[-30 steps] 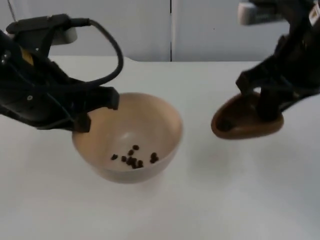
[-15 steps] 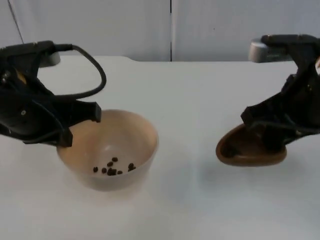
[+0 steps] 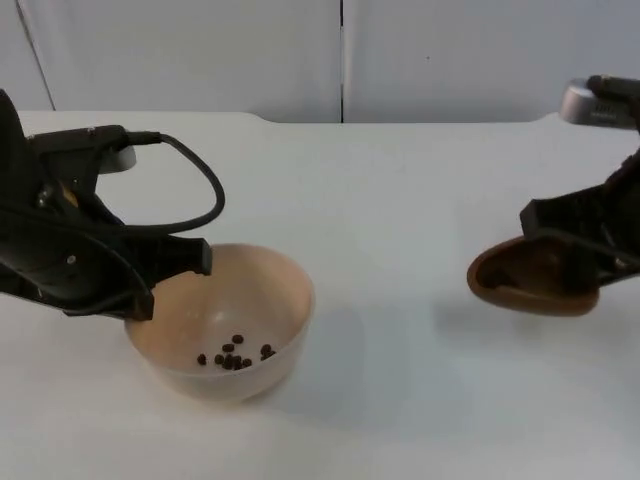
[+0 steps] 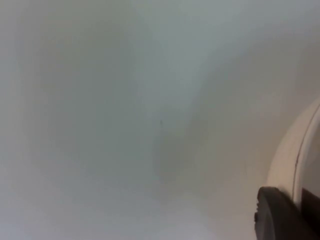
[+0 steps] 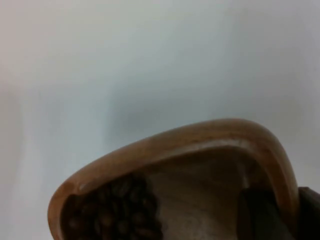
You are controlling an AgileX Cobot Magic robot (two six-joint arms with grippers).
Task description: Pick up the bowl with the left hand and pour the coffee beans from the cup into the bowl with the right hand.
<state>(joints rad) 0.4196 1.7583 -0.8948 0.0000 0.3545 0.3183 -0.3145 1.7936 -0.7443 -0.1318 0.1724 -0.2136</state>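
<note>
You see the left gripper (image 3: 170,280) clamped on the rim of the bowl (image 3: 225,320), at the side of the bowl that faces the table's left edge; one black fingertip (image 4: 280,215) presses against the pale rim (image 4: 295,160) in the left wrist view. The bowl is tan and sits toward the front left part of the table (image 3: 400,200); you cannot tell whether it rests on the table or hangs just above it. A small cluster of coffee beans (image 3: 235,355) lies in its bottom. Well apart from it, near the table's right edge, the right gripper (image 3: 585,262) holds the brown cup (image 3: 530,280) by its rim on the side away from the bowl. The cup is tipped with its mouth turned toward the bowl. In the right wrist view you see more beans (image 5: 112,210) heaped against the cup's lower inner wall, with a dark finger (image 5: 257,215) inside the cup against its wall. No brand, label or writing can be read on the bowl, the cup or the table.
</note>
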